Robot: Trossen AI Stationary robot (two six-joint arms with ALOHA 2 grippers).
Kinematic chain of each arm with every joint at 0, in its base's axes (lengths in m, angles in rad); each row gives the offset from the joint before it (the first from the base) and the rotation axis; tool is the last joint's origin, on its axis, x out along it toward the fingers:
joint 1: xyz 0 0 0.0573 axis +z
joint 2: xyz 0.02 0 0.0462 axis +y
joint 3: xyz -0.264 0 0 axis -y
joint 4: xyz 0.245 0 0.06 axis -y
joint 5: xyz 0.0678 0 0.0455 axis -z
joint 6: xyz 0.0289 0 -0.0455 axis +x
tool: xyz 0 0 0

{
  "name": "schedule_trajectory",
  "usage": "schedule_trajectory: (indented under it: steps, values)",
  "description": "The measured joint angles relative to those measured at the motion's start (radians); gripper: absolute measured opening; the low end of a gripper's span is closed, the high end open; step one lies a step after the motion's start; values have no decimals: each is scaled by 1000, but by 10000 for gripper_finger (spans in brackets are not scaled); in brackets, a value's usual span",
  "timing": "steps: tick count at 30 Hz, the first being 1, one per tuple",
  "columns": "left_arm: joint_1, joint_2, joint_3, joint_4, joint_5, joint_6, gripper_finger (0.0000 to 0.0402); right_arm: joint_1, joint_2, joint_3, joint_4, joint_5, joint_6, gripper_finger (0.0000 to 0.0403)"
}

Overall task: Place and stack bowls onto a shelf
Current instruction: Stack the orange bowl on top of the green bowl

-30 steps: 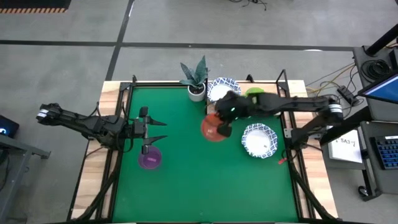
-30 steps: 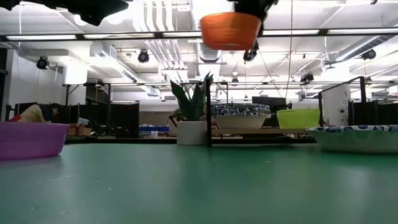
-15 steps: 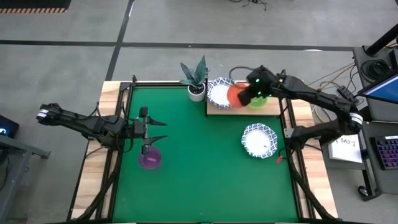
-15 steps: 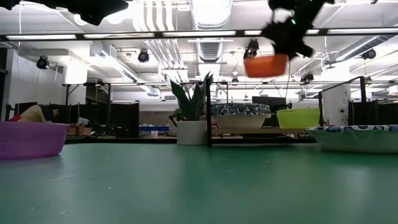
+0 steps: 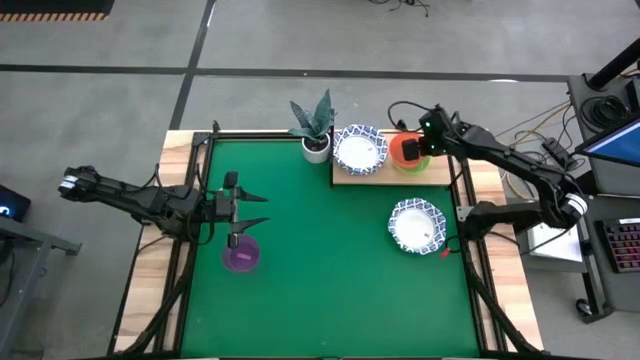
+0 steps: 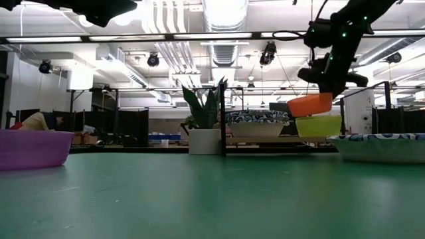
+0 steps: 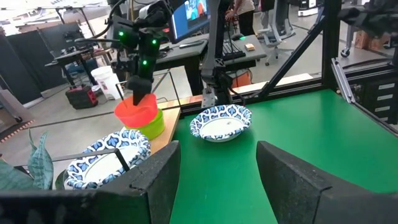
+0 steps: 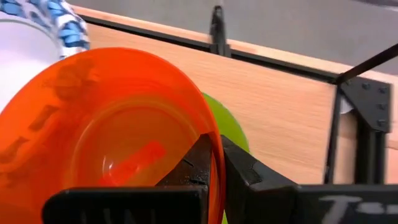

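My right gripper (image 5: 424, 143) is shut on the red bowl (image 5: 404, 150) and holds it tilted right over the green bowl (image 5: 412, 165), which sits on the pale wooden shelf (image 5: 350, 177) at the table's far right. Whether the red bowl (image 6: 309, 104) touches the green bowl (image 6: 319, 126) I cannot tell. A blue-rimmed white bowl (image 5: 360, 148) stands on the shelf to the left of them. A second blue-rimmed bowl (image 5: 417, 225) sits on the green mat. My left gripper (image 5: 255, 211) waits open above the purple bowl (image 5: 240, 256). My right gripper pinches the red bowl's rim (image 8: 210, 140), one finger (image 8: 200, 163) inside the bowl and one (image 8: 249, 174) outside its wall. The fingers come from above, from the table's right side. The bowl hangs tilted below them, its right side higher in the low view.
A small white plant pot (image 5: 316, 148) with green leaves stands just left of the shelf. Black frame posts (image 5: 457, 125) rise at the shelf's corners and along the mat's edges. The green mat (image 5: 320, 270) lies bare between the purple bowl and the blue-rimmed bowl.
My right gripper has carried the red bowl from above the mat's far middle toward the table's far right edge, over the shelf, and then down onto the spot over the green bowl. The bowl has tipped on the way. The left arm kept still.
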Motion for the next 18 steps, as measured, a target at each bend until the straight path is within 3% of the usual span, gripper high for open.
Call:
schedule_trajectory:
  steps: [8,18]
  values:
    - [0,0,0,0,0,5,194,0,13,-6,-3,98,-6,9]
    - [0,1,0,0,0,8,194,0,12,-6,-3,98,-9,28]
